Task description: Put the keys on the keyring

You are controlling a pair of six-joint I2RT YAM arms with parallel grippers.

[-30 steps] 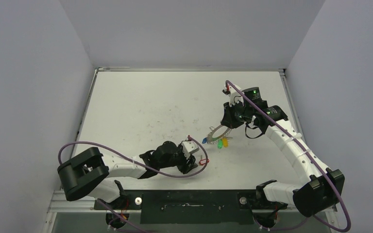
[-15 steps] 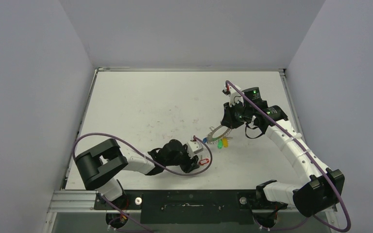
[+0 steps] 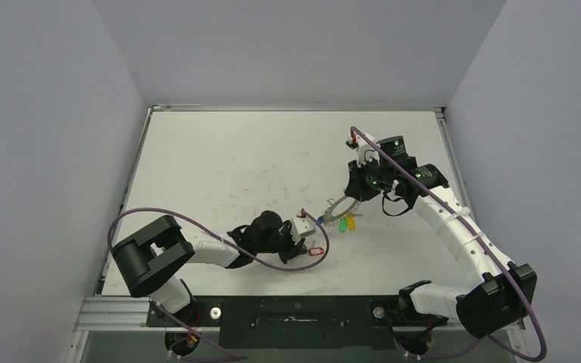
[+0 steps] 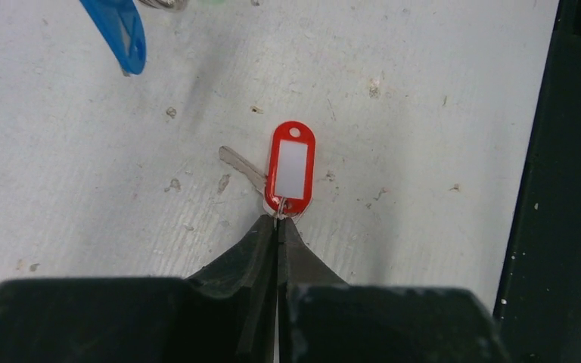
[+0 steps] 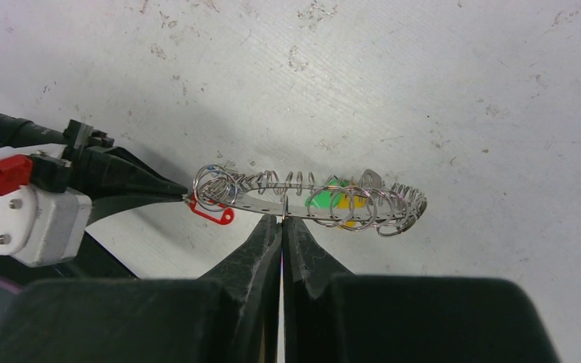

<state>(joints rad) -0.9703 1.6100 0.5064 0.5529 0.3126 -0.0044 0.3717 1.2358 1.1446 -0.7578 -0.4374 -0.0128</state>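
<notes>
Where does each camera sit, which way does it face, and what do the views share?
Top external: fixed above and behind, looking down on the table; left arm and right arm show whole, bases at bottom.
Left wrist: on the left arm, facing down along the left gripper, shut on the red-tagged key.
Right wrist: on the right arm, facing down along the right gripper, shut on the keyring; the left gripper shows at left.
Shared: top and right wrist both show the keyring; top and left wrist, the red-tagged key.

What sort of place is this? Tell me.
Probably a robot test cell: scuffed white table boxed in by plain grey walls, left arm and right arm bolted at its near edge, plus a keyring.
</notes>
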